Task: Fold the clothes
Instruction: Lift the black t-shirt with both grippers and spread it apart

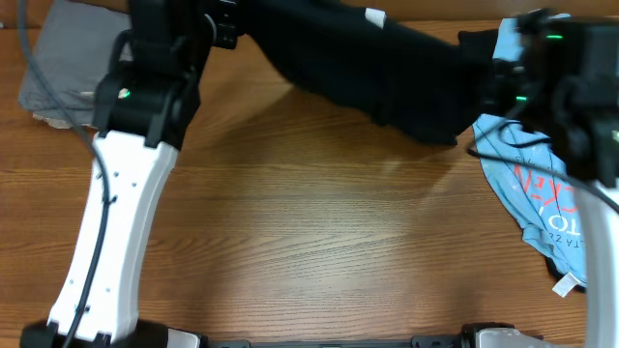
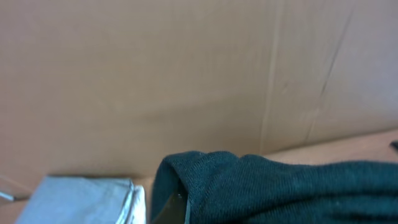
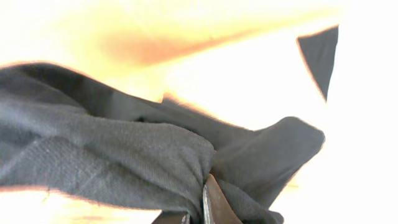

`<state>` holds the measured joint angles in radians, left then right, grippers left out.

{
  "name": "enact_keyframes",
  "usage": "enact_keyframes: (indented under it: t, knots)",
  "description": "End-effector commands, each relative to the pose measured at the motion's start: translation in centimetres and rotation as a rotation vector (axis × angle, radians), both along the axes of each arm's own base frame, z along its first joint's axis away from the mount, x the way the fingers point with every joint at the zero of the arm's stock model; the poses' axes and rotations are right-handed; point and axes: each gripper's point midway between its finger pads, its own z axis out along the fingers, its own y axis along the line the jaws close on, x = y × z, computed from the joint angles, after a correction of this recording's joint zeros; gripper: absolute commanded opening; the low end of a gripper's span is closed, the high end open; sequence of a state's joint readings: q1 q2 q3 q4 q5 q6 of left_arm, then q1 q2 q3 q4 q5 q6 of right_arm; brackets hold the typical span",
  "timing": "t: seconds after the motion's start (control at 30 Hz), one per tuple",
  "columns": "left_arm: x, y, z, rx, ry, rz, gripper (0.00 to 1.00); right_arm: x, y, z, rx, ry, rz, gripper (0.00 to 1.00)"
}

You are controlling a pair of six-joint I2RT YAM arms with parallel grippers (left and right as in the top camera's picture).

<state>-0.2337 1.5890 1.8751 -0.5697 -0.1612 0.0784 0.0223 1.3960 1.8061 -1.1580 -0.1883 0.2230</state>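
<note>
Black T-shirt (image 1: 368, 68), hung between left pincer (image 2: 177, 202) and right pincer (image 3: 205, 208), both clamped on it: best laid taut, flat on counter (image 1: 319, 232).

overhead: black t-shirt (image 1: 387, 72) stretches across the far side of the wooden table (image 1: 319, 222), running from the dark wrist end of the left arm (image 1: 121, 193) to the right arm (image 1: 580, 87). cloth is bunched and sags lowest toward the right of centre. white neck label (image 1: 375, 16) shows on its upper edge. soft shadow on the wood below its left part. jaws of either arm not discernible from this angle. light blue tee (image 1: 513, 184) with red print lies crumpled at the right edge, partly under the right arm, its top meeting the black cloth. grey folded garment (image 1: 63, 58) sits at far left, behind the left arm.
</note>
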Motion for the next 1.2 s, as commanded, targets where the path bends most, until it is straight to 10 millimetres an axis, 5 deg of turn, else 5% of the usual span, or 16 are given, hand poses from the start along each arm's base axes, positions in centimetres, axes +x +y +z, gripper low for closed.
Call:
enact_keyframes:
  t: [0.0,0.33,0.43,0.57,0.87,1.17]
  knots:
    - [-4.5,1.6,7.3,-0.058,-0.161,0.035,0.04,-2.5,-1.7,5.3,-0.041,-0.129,-0.024,0.04]
    - [-15.8,4.3,16.2,-0.072,-0.402,0.031,0.04,-10.6,-3.4,14.8,-0.107,-0.366,-0.108,0.04]
    - [-18.8,5.4,17.1,-0.068,-0.431,0.054,0.04,-13.0,-3.8,16.5,-0.130,-0.416,-0.131,0.04]
    - [-19.8,6.8,16.3,-0.054,-0.398,0.122,0.04,-14.4,-3.9,16.6,-0.154,-0.415,-0.128,0.04]
    - [-16.0,9.2,8.5,0.000,-0.104,0.325,0.04,-12.5,-3.5,11.9,-0.184,-0.208,-0.066,0.04]
    - [-6.5,6.9,-2.9,0.140,0.243,0.314,0.04,-2.9,-3.3,2.2,-0.180,0.165,0.019,0.04]
